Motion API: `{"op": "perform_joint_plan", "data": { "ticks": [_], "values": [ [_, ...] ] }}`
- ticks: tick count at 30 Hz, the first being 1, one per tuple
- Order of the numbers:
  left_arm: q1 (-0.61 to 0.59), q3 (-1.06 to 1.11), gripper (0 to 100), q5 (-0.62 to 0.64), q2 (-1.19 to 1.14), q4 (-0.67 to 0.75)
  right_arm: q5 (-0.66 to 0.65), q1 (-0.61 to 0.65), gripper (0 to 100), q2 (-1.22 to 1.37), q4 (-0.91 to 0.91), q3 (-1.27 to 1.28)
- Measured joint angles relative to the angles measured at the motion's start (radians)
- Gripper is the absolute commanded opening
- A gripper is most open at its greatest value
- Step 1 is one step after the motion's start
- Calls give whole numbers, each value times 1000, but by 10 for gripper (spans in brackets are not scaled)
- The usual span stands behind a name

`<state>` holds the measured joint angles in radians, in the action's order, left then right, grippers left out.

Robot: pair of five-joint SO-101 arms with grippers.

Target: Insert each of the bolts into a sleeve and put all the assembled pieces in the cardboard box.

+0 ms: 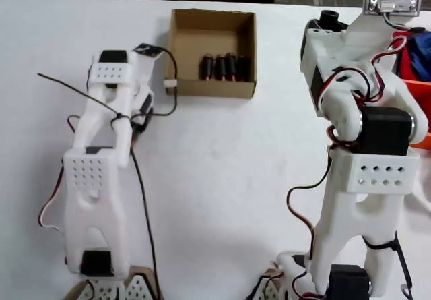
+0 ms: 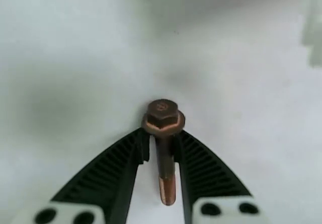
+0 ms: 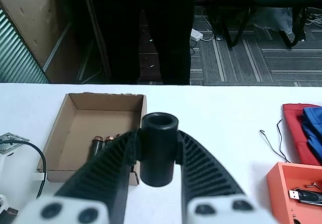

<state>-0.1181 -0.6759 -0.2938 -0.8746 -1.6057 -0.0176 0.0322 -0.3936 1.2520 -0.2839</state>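
Nearest you on the left of the white table (image 1: pixel 222 178), your left arm (image 1: pixel 101 158) has its gripper (image 2: pixel 161 142) clamped on a copper-coloured bolt (image 2: pixel 164 158). It pinches the shank just under the hex head, with the head out over bare tabletop. On the right, your right arm (image 1: pixel 363 158) has its gripper (image 3: pixel 160 146) closed around a black sleeve (image 3: pixel 159 133), whose open end shows between the fingers. Farther off, between the two arms, the cardboard box (image 1: pixel 214 88) sits at the far side of the table. A row of assembled pieces (image 1: pixel 225 67) lies side by side in its near right corner. An orange tray (image 3: pixel 297 183) sits at the far right.
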Motion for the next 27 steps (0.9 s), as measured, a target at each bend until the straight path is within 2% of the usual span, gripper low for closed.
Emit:
{"op": "perform_joint_plan", "data": {
  "ticks": [17, 20, 27],
  "values": [
    [-2, -121, 108, -2, -103, 0, 0, 0, 20, 0, 0, 0],
    [-2, -135, 27, -2, -112, -2, 0, 0, 20, 0, 0, 0],
    [5, -187, 27, 0, -118, -61, 0, 0, 20, 0, 0, 0]
  ]
}}
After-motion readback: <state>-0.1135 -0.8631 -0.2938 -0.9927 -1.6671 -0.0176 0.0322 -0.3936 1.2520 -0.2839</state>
